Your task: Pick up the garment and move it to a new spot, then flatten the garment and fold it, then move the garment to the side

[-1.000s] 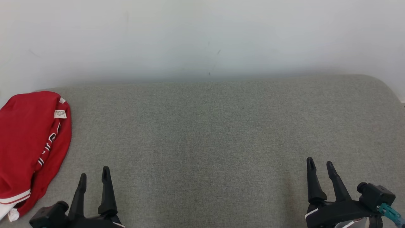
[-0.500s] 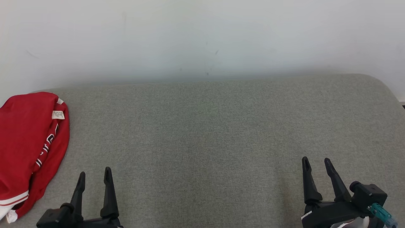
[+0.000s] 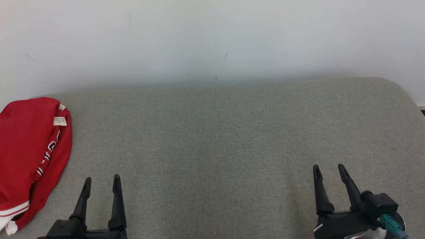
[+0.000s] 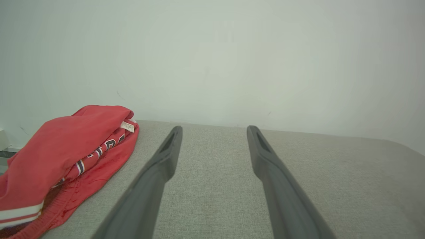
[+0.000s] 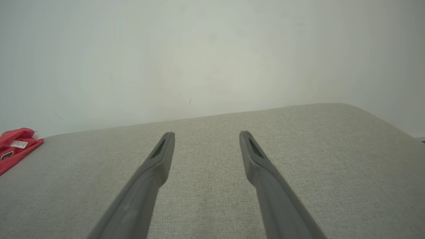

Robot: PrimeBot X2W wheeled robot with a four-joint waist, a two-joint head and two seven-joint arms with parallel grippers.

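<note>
Grey woven upholstery [image 3: 212, 149], a broad padded top, ran up to a plain white wall [image 3: 212, 33]. On it, at about nine o'clock in the head view and running off that edge, lay the red jersey-knit garment [image 3: 26, 149], bunched in a soft heap with white-and-red striped trim at its near end. It looked light and limp, likely to sag and slide on itself. I judged a pinch on the banded edge nearest the left arm safer than a grab at the loose middle. A small white sewn-in label [image 3: 60, 121] sat on its upper fold, the print too small to read. White block letters outlined in dark ran down a crease, only fragments showing, none legible. Near the heap, at seven o'clock, the left gripper [image 3: 102, 178] hovered with its dark fingers apart and empty. Well apart at five o'clock, the right gripper [image 3: 328, 166] likewise stood spread on nothing, a teal connector [image 3: 390, 225] at its wrist.
</note>
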